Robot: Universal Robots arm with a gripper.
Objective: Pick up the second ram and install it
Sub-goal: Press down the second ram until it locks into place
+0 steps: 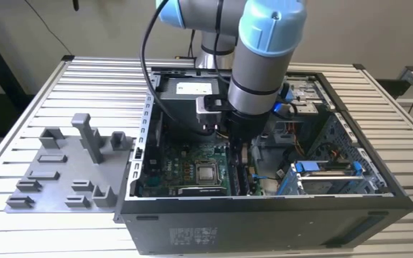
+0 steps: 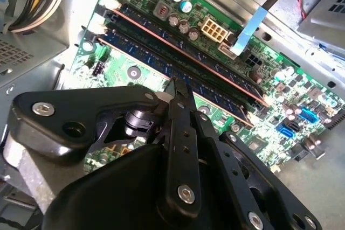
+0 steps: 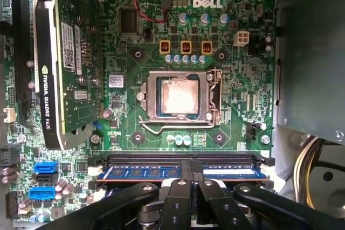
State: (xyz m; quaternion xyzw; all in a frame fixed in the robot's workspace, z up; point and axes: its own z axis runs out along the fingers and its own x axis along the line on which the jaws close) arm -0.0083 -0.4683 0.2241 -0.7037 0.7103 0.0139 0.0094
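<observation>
Where slots run, ram (image 3: 183, 173) under claw (image 3: 190, 172)

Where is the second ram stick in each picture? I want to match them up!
Exterior view: I cannot pick it out; it would lie under the gripper, inside the computer case.
Second wrist view: the second ram is the stick that the gripper's tip meets.
First wrist view: it is the blue strip at the gripper's tip, near the processor socket.
Shared landmark: the gripper.
</observation>
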